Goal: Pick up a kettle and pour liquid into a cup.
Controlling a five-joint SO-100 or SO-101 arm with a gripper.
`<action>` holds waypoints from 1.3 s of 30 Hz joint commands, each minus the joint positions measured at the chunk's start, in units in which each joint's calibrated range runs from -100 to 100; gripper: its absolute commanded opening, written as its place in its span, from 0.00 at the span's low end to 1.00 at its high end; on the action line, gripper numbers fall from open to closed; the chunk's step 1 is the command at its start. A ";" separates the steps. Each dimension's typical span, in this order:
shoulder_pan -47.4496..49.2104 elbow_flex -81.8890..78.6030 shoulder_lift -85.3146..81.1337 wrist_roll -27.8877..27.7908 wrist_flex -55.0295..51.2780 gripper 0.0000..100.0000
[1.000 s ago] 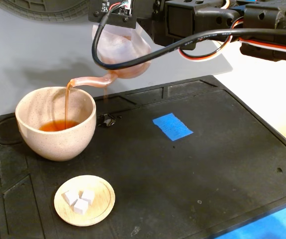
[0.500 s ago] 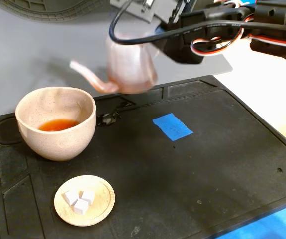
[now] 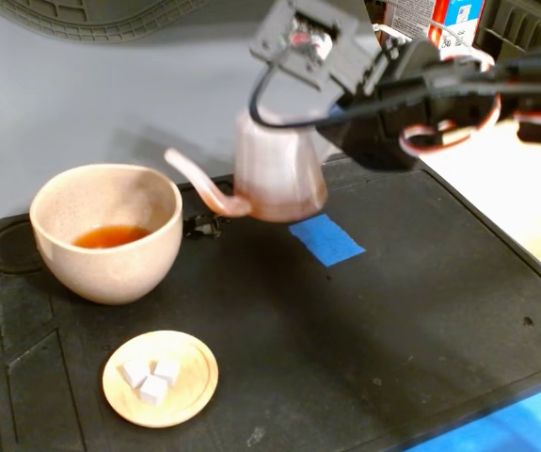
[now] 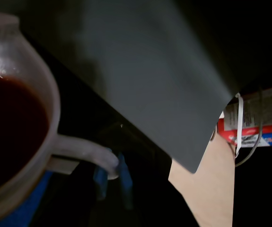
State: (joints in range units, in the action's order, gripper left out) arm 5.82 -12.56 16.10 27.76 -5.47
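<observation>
Tool point(image 3: 300, 141): at the kettle's far upper side in the fixed view, closed on the kettle point(image 3: 278, 174) and holding it clear of the mat point(image 3: 392, 311); fingertips at the handle, right of the body.

Kettle: near upright, held above the mat's back edge, just left of the blue tape patch point(image 3: 326, 238). Spout point(image 3: 199, 184) points left toward the cup, its tip short of the rim. In the wrist view the kettle point(image 4: 17, 142) fills the left edge, dark liquid point(image 4: 8, 132) inside, handle point(image 4: 83, 153) jutting right.

Cup point(image 3: 106, 233): on the mat's left side, apart from the kettle, upright. Shallow orange liquid point(image 3: 110, 235) at its bottom.

Wooden dish point(image 3: 160, 379): in front of the cup, near the mat's front edge, holding three white cubes point(image 3: 151, 375).

Mat: black, on the counter point(image 3: 63, 104).
</observation>
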 commanded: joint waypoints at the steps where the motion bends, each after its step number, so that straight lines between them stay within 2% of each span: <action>1: -0.53 -4.05 -5.09 0.29 2.40 0.01; 2: -0.53 -4.77 -5.09 0.29 2.66 0.01; 6: -1.45 -17.02 -5.00 2.44 17.62 0.01; 14: -4.26 -16.30 -4.83 2.02 18.31 0.01; 16: -4.64 -16.93 -4.41 1.91 23.84 0.01; 19: -4.87 -17.38 -4.41 -1.50 24.02 0.01; 39: -5.17 -22.74 -4.24 -1.92 24.54 0.01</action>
State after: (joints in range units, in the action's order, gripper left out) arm 1.21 -35.74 14.73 26.09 17.46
